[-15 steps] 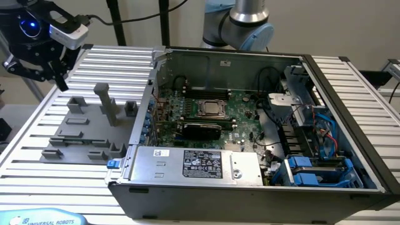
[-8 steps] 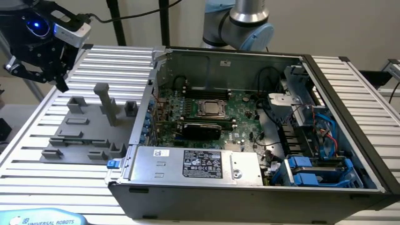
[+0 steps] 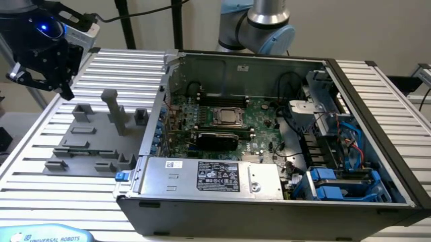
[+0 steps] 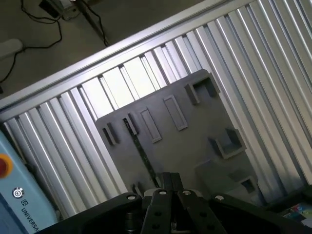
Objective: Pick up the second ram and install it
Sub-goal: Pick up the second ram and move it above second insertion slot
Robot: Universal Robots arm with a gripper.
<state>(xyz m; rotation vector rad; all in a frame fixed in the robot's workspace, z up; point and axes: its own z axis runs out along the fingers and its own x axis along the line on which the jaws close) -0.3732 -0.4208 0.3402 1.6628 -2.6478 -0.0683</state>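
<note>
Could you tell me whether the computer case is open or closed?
Open: the computer case has no side cover, leaving its motherboard exposed.

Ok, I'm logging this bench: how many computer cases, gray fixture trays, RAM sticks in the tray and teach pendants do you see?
Computer case: 1
Gray fixture tray: 1
RAM stick in the tray: 1
Teach pendant: 1
Total: 4
</note>
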